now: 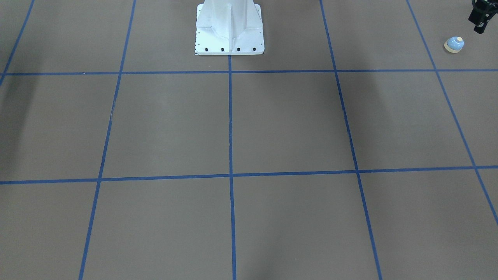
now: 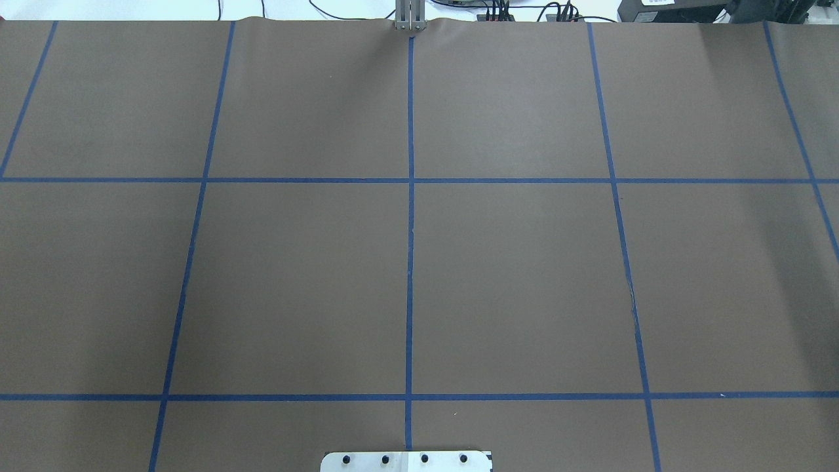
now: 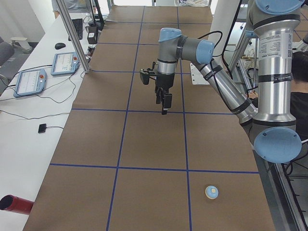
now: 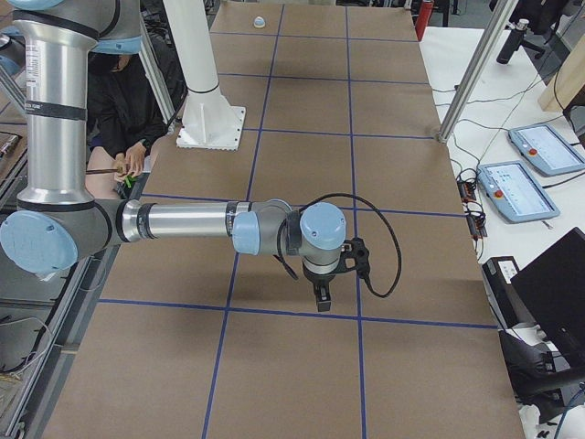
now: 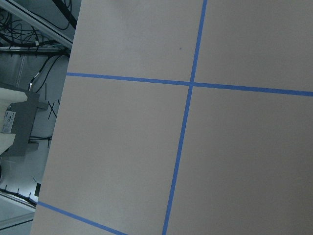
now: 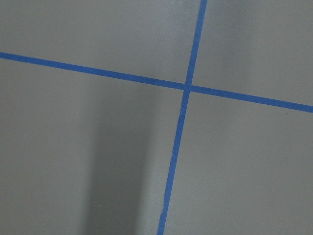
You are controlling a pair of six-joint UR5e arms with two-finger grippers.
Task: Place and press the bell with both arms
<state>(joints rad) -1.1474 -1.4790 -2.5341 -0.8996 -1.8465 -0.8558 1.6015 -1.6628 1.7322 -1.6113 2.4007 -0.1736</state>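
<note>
The small light-blue bell (image 1: 454, 44) with a cream base and button stands upright on the brown paper near the table's left end. It also shows in the exterior left view (image 3: 211, 192) and far off in the exterior right view (image 4: 260, 20). My left gripper (image 1: 479, 26) hangs above the table just beyond the bell, apart from it and cut by the view's edge; it shows pointing down in the exterior left view (image 3: 163, 103). It is open. My right gripper (image 4: 322, 300) points down over the table's right end, and its state cannot be told. Both wrist views show paper and blue tape.
The white mounting pedestal (image 1: 229, 35) stands at the robot side. Blue tape lines grid the brown paper. A red cylinder (image 3: 13, 204) lies on the side bench, with teach pendants (image 3: 30, 81) and a frame post (image 3: 72, 33). A seated person (image 4: 119, 101) is behind the robot.
</note>
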